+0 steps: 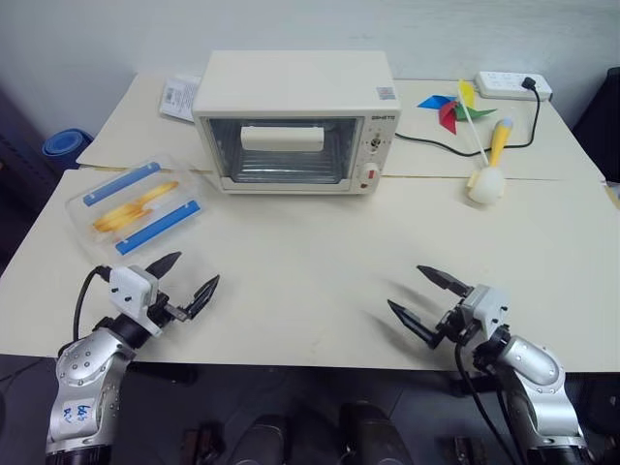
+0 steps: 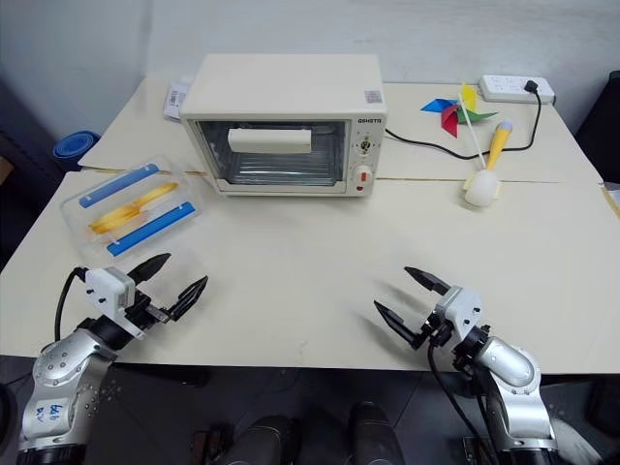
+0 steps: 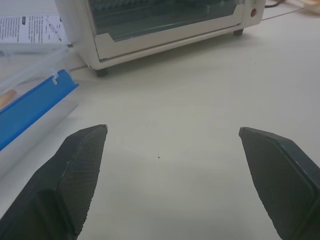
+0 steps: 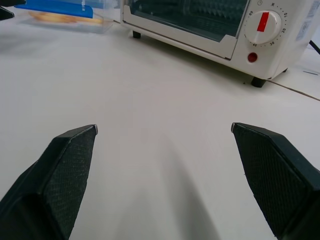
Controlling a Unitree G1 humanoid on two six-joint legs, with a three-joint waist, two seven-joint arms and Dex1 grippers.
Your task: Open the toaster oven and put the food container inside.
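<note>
The oven (image 1: 295,121) sat toward the back of the cream table (image 1: 310,281), its glass door shut and upright, the white bar handle (image 1: 282,138) lying across the top of the glass. On its right panel were a knob and, lower down, a red button (image 1: 369,172). A black cord (image 1: 426,145) ran from behind the oven's right side across the table to a white power strip (image 1: 513,85) at the far right corner.

The container (image 1: 136,205) lay on the table to the oven's left and a little nearer the robot — flat, lid on, with two blue clips along its long sides and yellow-orange food showing between them. It was near the oven's front left corner without touching it. A printed paper sheet (image 1: 179,97) lay behind the oven's left side.

The left gripper (image 1: 191,279) hovered low over the table's near edge, just in front of the container, its two black fingers spread wide with nothing between them. The right gripper (image 1: 424,294) hovered over the near edge on the other side, well apart from the oven, fingers likewise spread wide and holding nothing.

To the right of the oven lay a coloured pinwheel (image 1: 453,107) and, beside it, a brush with a yellow handle and white head (image 1: 490,170). A blue round thing (image 1: 66,147) stood on the floor past the table's left edge.
</note>
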